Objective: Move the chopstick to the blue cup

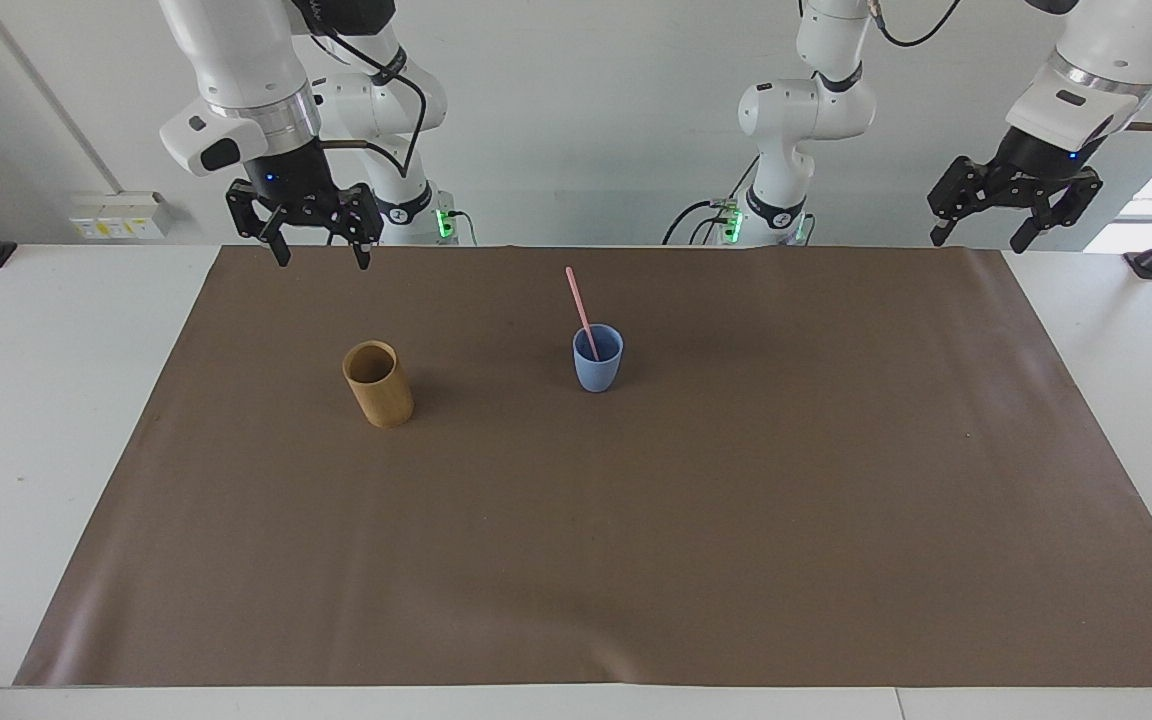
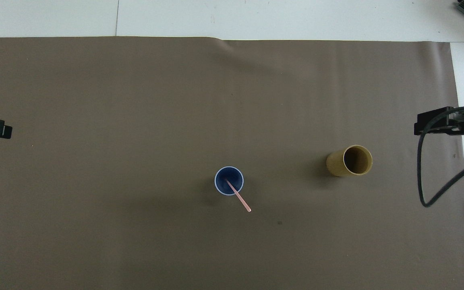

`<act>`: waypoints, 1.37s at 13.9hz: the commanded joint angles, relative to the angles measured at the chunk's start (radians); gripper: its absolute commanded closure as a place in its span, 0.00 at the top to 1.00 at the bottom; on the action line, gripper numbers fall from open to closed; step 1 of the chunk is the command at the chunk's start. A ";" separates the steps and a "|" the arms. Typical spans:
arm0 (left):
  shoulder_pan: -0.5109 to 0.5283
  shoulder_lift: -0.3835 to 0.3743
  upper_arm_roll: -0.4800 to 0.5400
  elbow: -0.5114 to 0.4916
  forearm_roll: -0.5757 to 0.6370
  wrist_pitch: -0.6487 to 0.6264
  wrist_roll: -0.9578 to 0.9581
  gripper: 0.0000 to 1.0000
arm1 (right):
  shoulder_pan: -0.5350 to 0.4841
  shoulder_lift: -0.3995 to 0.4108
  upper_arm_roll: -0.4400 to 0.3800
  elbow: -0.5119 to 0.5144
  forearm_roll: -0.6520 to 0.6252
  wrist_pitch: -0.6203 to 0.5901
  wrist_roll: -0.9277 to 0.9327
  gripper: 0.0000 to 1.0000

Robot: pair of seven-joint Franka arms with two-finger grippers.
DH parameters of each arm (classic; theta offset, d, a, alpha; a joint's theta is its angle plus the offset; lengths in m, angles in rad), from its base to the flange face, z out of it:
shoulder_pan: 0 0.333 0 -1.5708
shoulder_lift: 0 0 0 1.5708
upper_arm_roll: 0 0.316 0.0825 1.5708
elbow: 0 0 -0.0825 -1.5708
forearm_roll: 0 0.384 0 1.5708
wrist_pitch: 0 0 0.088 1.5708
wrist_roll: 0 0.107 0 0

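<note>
Chopstick (image 1: 581, 312) stands in the blue cup (image 1: 597, 359), leaning toward the robots; its lower end is hidden inside the cup. Tan cup (image 1: 377, 384) stands apart, toward the right arm's end of the brown mat (image 1: 636, 560). Right gripper (image 1: 318, 254) hangs over the mat's edge, jaws apart, empty. Left gripper (image 1: 979, 238) is up over the desk (image 1: 1086, 290) corner, jaws apart, empty; overhead it's cut off at the frame edge.
</note>
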 commanded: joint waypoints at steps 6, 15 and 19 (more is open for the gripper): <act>-0.016 -0.088 -0.001 -0.123 0.001 0.014 -0.005 1.00 | -0.012 -0.045 -0.096 -0.005 0.015 -0.064 -0.013 1.00; -0.015 -0.084 -0.001 -0.116 0.004 0.028 -0.012 1.00 | -0.005 -0.054 -0.094 -0.091 0.018 -0.028 -0.084 1.00; -0.015 -0.084 -0.001 -0.117 0.004 0.028 -0.011 1.00 | -0.003 -0.054 -0.093 -0.091 0.021 -0.027 -0.077 1.00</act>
